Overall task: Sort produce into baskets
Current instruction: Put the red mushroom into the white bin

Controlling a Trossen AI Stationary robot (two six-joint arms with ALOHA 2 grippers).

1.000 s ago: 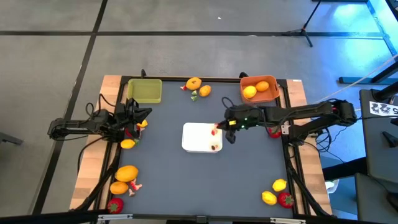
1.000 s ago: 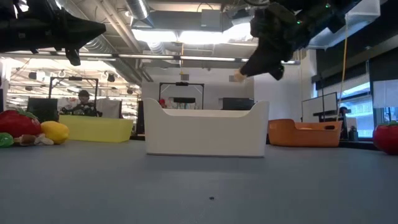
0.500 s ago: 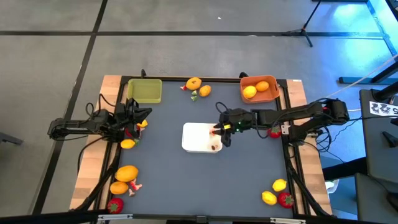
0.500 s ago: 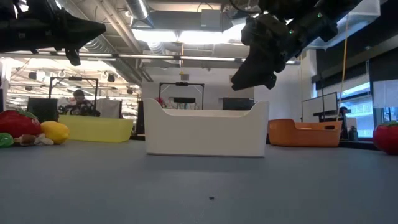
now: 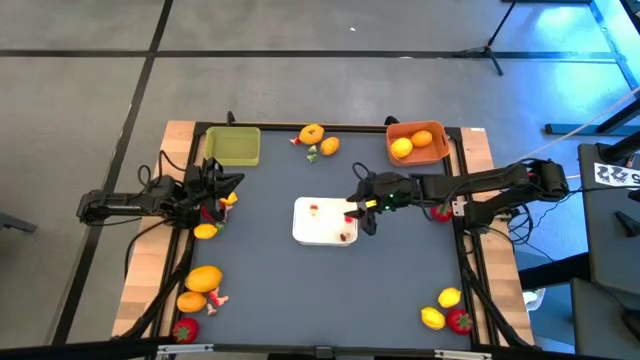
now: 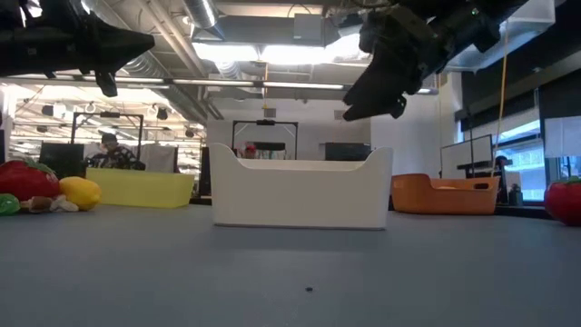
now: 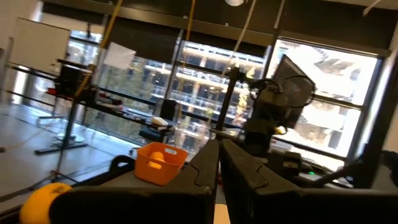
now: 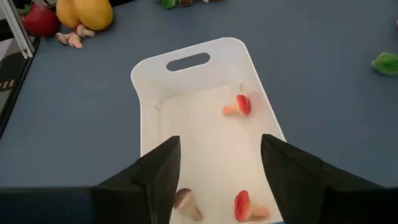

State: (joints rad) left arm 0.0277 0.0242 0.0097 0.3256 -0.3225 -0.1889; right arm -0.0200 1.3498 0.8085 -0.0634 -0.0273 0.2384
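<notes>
White plastic tray (image 5: 322,222) sits mid-table holding three small mushroom pieces (image 8: 237,106); we find the right gripper (image 5: 358,210) above its 3 o'clock edge, fingers (image 8: 292,171) spread wide and holding nothing. Left gripper (image 5: 222,187) waits at 9 o'clock, fingers pressed together, empty, beside a small yellow fruit (image 5: 205,231). The yellow-green basket (image 5: 233,146) at 11 o'clock looks empty, the orange basket (image 5: 417,143) at 1 o'clock holds two fruits (image 5: 401,147), and more produce (image 5: 312,134) lies loose at 12, 7 and 5 o'clock.
</notes>
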